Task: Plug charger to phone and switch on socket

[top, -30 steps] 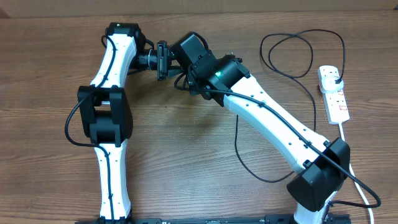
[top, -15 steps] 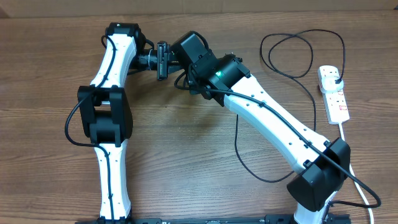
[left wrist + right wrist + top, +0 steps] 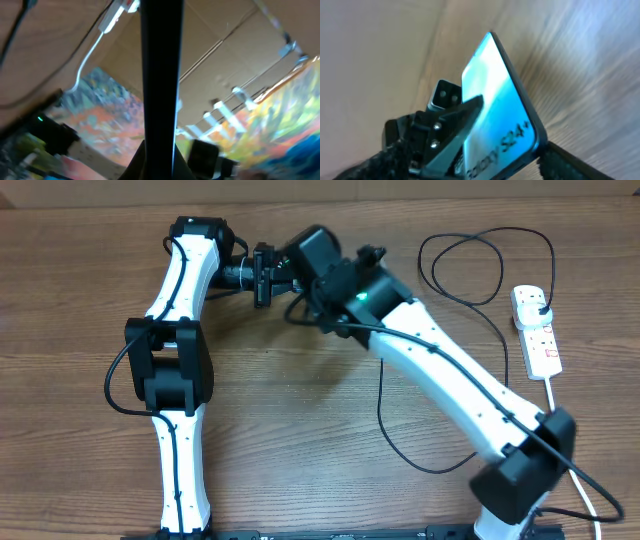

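The left gripper [image 3: 258, 276] sits in the upper middle of the overhead frame, its jaws clamped on the phone [image 3: 495, 95] and holding it clear of the table [image 3: 80, 300]. In the right wrist view one black finger [image 3: 447, 125] with two screws lies across the phone's blue-teal screen. The phone is tilted, with the "Galaxy S24+" lettering at its lower end. In the left wrist view the phone shows only edge-on, as a dark vertical bar in the centre of the frame.

The right gripper [image 3: 284, 270] is just right of the phone in the overhead view. Its jaws stand apart, showing as dark shapes at the lower left and lower right corners of the right wrist frame, on either side of the phone's lower end. Whether they touch it cannot be told.

The socket [image 3: 537, 330] lies at the right edge of the table, well apart from both grippers. Its thick white cord [image 3: 560, 430] runs toward the lower right. The charger [image 3: 380, 405] has its black plug seated in the socket's upper end. Its thin cable loops across the upper right and then runs under the right arm, and the connector tip is hidden.
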### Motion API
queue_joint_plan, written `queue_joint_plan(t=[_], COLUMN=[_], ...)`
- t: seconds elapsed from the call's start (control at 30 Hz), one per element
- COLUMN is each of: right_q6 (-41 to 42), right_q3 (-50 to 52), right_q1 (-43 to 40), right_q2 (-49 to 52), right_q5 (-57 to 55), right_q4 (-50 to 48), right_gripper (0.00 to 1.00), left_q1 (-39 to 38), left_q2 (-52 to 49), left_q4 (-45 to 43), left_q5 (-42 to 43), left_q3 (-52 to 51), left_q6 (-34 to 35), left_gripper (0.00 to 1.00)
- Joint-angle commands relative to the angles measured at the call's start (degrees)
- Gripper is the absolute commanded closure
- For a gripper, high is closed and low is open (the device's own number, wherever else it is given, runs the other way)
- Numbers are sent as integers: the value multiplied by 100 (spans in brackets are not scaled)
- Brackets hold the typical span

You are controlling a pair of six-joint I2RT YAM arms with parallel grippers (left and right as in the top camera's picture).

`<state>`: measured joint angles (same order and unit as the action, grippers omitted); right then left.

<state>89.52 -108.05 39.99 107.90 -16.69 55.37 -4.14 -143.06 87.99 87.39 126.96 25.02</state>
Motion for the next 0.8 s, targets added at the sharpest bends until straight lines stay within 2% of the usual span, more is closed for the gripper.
queue_joint_plan(t=[0.0,0.07,0.1,0.13,0.17,0.27,0.33,0.4,0.47,0.63,0.73,0.77], right_q6=[-1635,-2133,-2559,-3220,-4277,-5394,-5549,-5525,-5504,-5543,-5836,-5836], right_q3=[-197,-197,-197,-197,-188,20,304,581,850,1447,1840,1904], right_q1=[-450,-822,-1058,-1292,-1602,-2103,-2398,-2496,-2507,-2428,-2225,-2186], right_q2=[-892,-1147,-1228,-1261,-1261,-1137,-968,-866,-787,-599,-415,-387], right_q5=[-52,146,328,586,850,896,887,890,929,1637,1939,1939], right_q4=[339,778,1003,1226,1543,2157,2406,2400,2308,1683,1266,1213], right_gripper=[10,5,2,0,0,0,0,0,0,0,0,1], left_q1=[-35,-37,-37,-37,-46,-48,11,70,87,55,31,33], left_q2=[-7,-7,-7,-4,7,216,603,1034,1425,2302,2553,2562], left_q4=[-413,-424,-391,-310,-114,407,334,-26,-339,-942,-861,-828], left_q5=[-363,-885,-1032,-1073,-1069,-1045,-1049,-1204,-1700,-4450,-5486,-5552], left_q3=[140,140,140,140,142,146,149,149,149,146,146,146], left_q6=[-929,-1405,-1899,-2253,-2697,-3908,-4229,-4240,-4118,-2328,-1838,-1834], left_gripper=[96,96,96,96,96,96,96,96,96,96,96,96])
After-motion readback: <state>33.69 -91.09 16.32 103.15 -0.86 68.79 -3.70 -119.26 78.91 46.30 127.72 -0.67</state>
